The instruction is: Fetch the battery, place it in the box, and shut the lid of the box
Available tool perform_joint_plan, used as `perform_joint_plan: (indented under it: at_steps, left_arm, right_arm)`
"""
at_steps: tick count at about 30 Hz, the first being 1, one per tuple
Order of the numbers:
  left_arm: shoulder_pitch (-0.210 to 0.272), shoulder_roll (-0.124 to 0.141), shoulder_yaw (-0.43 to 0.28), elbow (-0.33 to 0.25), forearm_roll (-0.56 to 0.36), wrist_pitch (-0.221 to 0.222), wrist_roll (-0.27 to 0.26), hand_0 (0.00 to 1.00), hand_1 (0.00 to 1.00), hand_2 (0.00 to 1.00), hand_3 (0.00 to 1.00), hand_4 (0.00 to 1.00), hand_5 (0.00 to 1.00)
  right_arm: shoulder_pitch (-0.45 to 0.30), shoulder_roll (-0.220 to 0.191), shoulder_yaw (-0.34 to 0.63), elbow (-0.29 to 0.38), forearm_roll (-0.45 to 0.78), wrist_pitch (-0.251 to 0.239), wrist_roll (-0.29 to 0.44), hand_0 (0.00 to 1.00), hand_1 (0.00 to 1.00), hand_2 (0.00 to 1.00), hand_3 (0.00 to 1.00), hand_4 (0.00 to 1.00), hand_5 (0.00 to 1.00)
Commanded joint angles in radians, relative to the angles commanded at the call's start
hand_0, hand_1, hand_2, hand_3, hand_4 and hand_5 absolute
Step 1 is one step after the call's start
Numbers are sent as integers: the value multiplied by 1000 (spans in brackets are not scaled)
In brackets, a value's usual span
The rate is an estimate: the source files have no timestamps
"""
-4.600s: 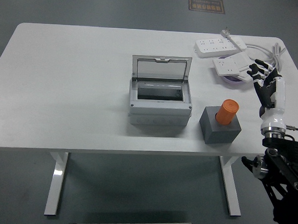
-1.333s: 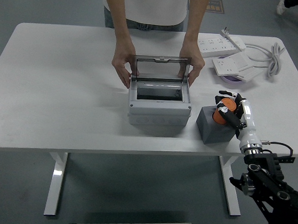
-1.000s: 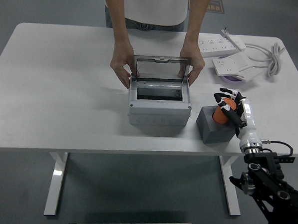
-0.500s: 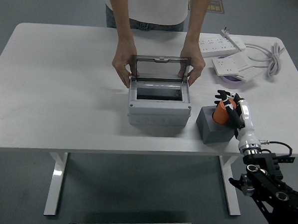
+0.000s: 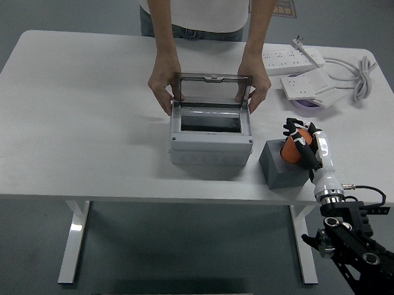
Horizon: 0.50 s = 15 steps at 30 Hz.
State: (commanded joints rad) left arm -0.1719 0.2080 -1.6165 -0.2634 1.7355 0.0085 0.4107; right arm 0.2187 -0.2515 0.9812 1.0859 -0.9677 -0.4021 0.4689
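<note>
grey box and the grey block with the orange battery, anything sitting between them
Nothing: in the head view only bare white table separates the grey box from the block.

One box [image 5: 211, 136], one battery [image 5: 292, 147], one grey holder [image 5: 285, 168], two power strips [image 5: 291, 58].

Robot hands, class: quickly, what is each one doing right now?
Left robot hand: not in view.
Right robot hand: fingers curled around the orange battery, which stands in the grey holder.
</note>
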Motion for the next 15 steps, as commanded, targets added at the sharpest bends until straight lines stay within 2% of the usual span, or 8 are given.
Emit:
perform_joint_plan:
  at_steps: [1, 6, 7, 12, 13, 15]
  left_arm:
    - [0, 0, 0, 0, 0, 1, 0, 585, 685, 592, 583, 583, 6]
    - [0, 1, 2, 1, -1, 3, -2, 585, 685, 592, 583, 583, 6]
    - [0, 1, 2, 1, -1, 3, -2, 584, 685, 592, 584, 581, 2]
    - [0, 2, 2, 1, 1, 6, -2, 584, 685, 592, 584, 581, 2]
    - [0, 2, 2, 1, 1, 6, -3, 583, 685, 592, 585, 582, 2]
    - [0, 3, 1, 0, 2, 7, -2, 583, 685, 592, 585, 582, 2]
  right_arm:
    - [0, 0, 0, -1, -1, -1, -1, 611, 619, 641, 679, 911, 355]
    - [0, 0, -3, -4, -3, -2, -7, 611, 619, 641, 679, 911, 355]
    - [0, 0, -3, -5, -4, -2, -8, 597, 612, 620, 637, 580, 96]
    - [0, -1, -5, -11, -5, 3, -13, 597, 612, 620, 637, 580, 96]
    - [0, -1, -5, -11, -6, 4, -14, 609, 611, 615, 635, 524, 73]
    - [-1, -1, -6, -12, -8, 6, -16, 609, 611, 615, 635, 524, 73]
